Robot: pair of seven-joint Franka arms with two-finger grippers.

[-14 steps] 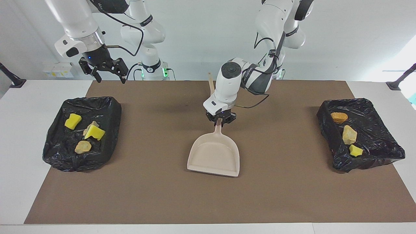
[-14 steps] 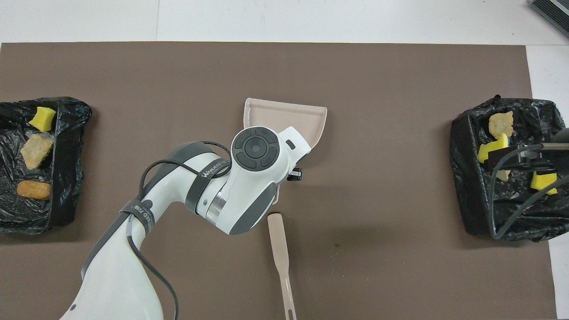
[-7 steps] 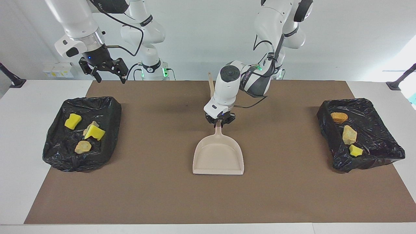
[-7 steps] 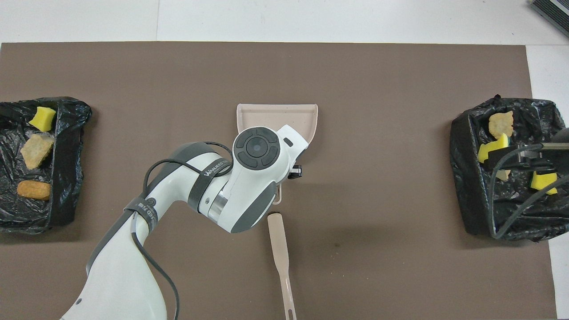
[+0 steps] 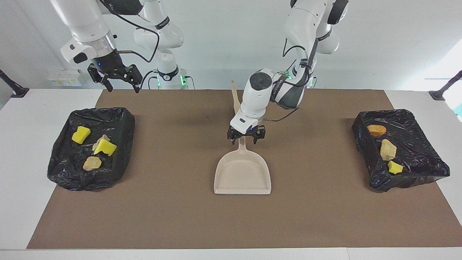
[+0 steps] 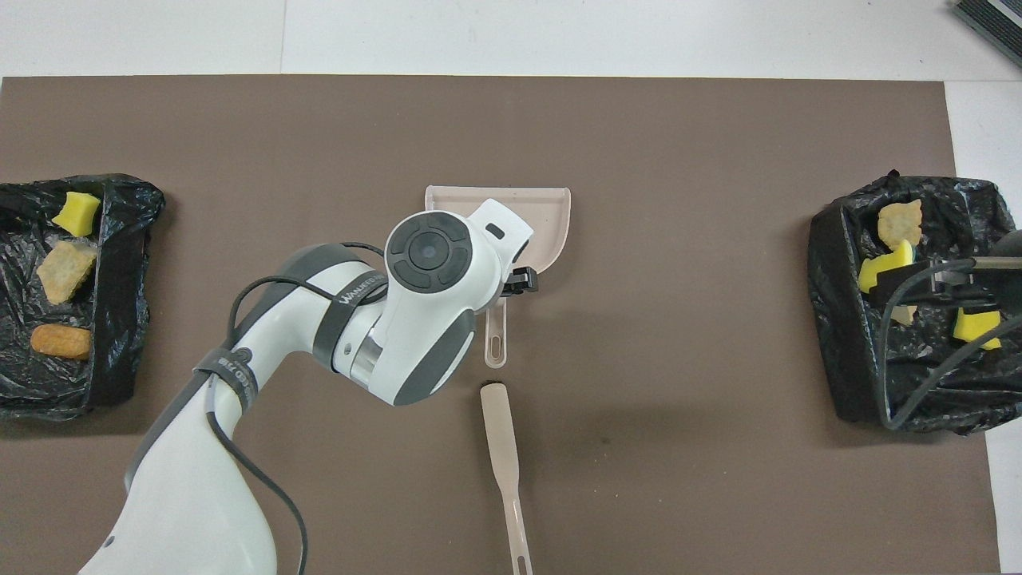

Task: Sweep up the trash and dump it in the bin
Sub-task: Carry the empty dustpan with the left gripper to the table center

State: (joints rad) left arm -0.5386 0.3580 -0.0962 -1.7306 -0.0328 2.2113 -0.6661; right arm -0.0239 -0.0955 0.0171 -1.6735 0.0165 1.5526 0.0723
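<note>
Brown matting [image 5: 325,216] covers the middle of the desk [image 5: 21,151]. Two black-lined bins stand on it, one at each end. Bin at the right arm's end [image 5: 122,119] holds four scraps of trash: two yellow sponge bits [image 5: 81,134] and two tan lumps [image 5: 92,163], one of them partly hidden under a sponge bit. Bin at the left arm's end [image 5: 426,126] holds three: one orange-brown lump [image 5: 376,130], one tan lump [image 5: 388,149], one yellow sponge bit [image 5: 395,167]. Total counted: seven scraps, all inside bins.

One pink dustpan [image 5: 242,173] lies flat mid-desk, mouth turned away from the robots, handle toward them. One pink brush handle [image 6: 503,447] lies nearer to the robots than the dustpan, in line with its handle and apart from it.

Left tool [image 5: 246,138] hangs over the dustpan handle, fingers spread to either side of it and not gripping. Right tool [image 5: 122,83] is raised over the desk near the right arm's bin, fingers apart, holding nothing; that arm waits.
</note>
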